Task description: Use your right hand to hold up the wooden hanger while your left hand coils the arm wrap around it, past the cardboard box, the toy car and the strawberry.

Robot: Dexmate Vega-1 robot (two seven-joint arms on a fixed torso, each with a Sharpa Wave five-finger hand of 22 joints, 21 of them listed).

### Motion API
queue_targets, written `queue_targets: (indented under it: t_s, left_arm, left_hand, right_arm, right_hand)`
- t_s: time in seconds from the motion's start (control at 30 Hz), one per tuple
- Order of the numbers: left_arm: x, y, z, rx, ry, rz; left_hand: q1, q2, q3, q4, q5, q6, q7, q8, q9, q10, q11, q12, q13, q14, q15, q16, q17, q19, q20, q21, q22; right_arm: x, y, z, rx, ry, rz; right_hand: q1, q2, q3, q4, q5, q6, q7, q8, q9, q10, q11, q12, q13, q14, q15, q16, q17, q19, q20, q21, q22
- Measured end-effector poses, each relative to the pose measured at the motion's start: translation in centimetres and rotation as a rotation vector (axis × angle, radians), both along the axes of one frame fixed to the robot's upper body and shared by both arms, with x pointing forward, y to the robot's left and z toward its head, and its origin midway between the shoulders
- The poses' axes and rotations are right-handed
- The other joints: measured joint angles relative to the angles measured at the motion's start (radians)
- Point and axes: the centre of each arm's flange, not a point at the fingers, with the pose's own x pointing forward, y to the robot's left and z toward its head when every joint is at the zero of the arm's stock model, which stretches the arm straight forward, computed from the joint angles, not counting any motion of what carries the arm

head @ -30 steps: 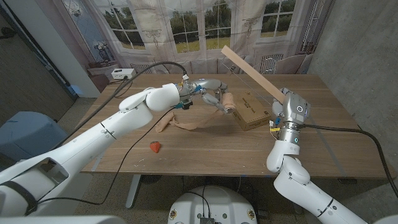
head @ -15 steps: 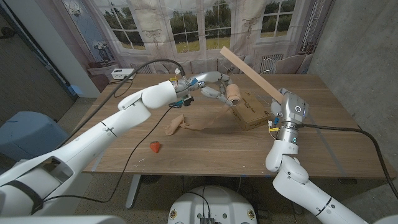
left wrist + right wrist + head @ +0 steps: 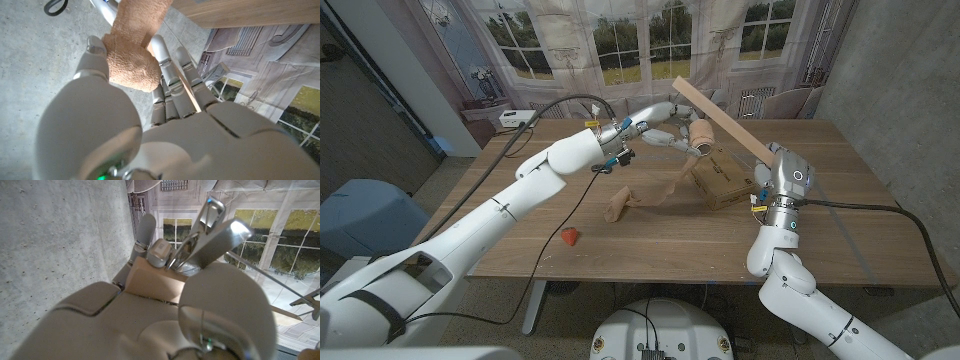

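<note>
The wooden hanger [image 3: 720, 117] slants up over the table's far right, gripped at its lower end by my right hand [image 3: 772, 170]. In the right wrist view that hand [image 3: 165, 310] closes around the pale wood [image 3: 150, 282], with the metal hook [image 3: 210, 232] beyond the fingers. My left hand [image 3: 665, 135] holds the rolled end of the tan arm wrap [image 3: 699, 136] right beside the hanger. The roll [image 3: 132, 65] sits between thumb and fingers [image 3: 172, 80]. The wrap's tail [image 3: 620, 205] hangs down onto the table. The cardboard box [image 3: 723, 178] lies under the hanger. The strawberry [image 3: 569, 236] sits front left.
A black cable [image 3: 555, 215] crosses the wooden table [image 3: 650, 240] near the strawberry. A white device [image 3: 517, 118] stands at the far left corner. Windows and curtains back the table; a concrete wall runs along the right.
My left hand has risen and moved right with the wrap roll, up to the hanger. The wrap's tail has been dragged right across the table. The right hand and hanger stayed put.
</note>
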Motion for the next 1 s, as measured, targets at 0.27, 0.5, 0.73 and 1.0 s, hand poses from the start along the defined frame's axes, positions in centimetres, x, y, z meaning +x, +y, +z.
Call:
queue_targets:
  t_s: [0.27, 0.5, 0.73, 1.0]
  left_arm:
    - [-0.5, 0.0, 1.0, -0.07, -0.013, -0.047]
    - [-1.1, -0.1, 1.6, -0.131, -0.055, -0.046]
    - [-1.9, -0.3, 2.3, -0.162, -0.11, -0.009]
    - [-2.9, -0.7, 3.2, -0.164, -0.176, 0.06]
  left_hand:
    - [0.0, 0.0, 0.0, 0.0, 0.0, 0.0, 0.0, -0.003, -0.008, 0.0, 0.0, 0.0, 0.0, 0.0, 0.0, -0.012, -0.006, 0.0, 0.0, 0.013, -0.002]
    - [0.0, 0.0, 0.0, 0.0, 0.0, 0.0, 0.0, -0.011, -0.008, 0.0, 0.0, 0.0, 0.0, 0.0, 0.0, -0.017, -0.006, -0.009, -0.002, 0.025, -0.003]
    - [0.0, 0.0, 0.0, 0.0, 0.0, 0.0, 0.0, -0.014, -0.017, 0.0, 0.0, 0.0, 0.0, 0.0, 0.0, -0.024, -0.003, -0.009, -0.002, 0.032, -0.008]
    - [0.0, 0.0, 0.0, 0.0, 0.0, 0.0, 0.0, -0.016, -0.015, 0.0, 0.0, 0.0, 0.0, 0.0, 0.0, -0.024, -0.005, -0.009, -0.002, 0.048, -0.012]
  right_arm:
    - [0.0, 0.6, -0.1, -0.039, -0.005, 0.004]
    - [-0.3, 1.5, -0.4, -0.103, -0.014, -0.014]
    - [-0.3, 2.7, -0.8, -0.18, -0.001, -0.04]
    - [-0.1, 3.6, -1.3, -0.242, 0.01, -0.061]
  right_hand:
    - [0.0, 0.0, 0.0, 0.0, -0.001, 0.0, 0.0, 0.006, 0.0, 0.0, 0.0, 0.0, -0.002, 0.0, 0.0, 0.002, 0.0, -0.005, 0.005, 0.005, 0.0]
    - [0.0, 0.0, 0.0, 0.0, -0.003, 0.0, 0.0, 0.01, 0.0, 0.0, 0.0, 0.006, -0.004, 0.0, 0.0, 0.002, 0.0, -0.012, 0.008, 0.008, -0.005]
    - [0.0, 0.0, 0.004, 0.004, -0.004, 0.0, 0.0, 0.01, 0.0, 0.0, 0.0, 0.006, -0.004, 0.0, 0.0, 0.002, 0.0, -0.02, 0.009, 0.015, -0.006]
    - [0.0, 0.0, 0.004, 0.004, -0.007, 0.0, 0.0, 0.01, -0.005, -0.002, 0.002, 0.006, -0.003, 0.0, 0.0, 0.002, 0.0, -0.025, 0.007, 0.019, -0.009]
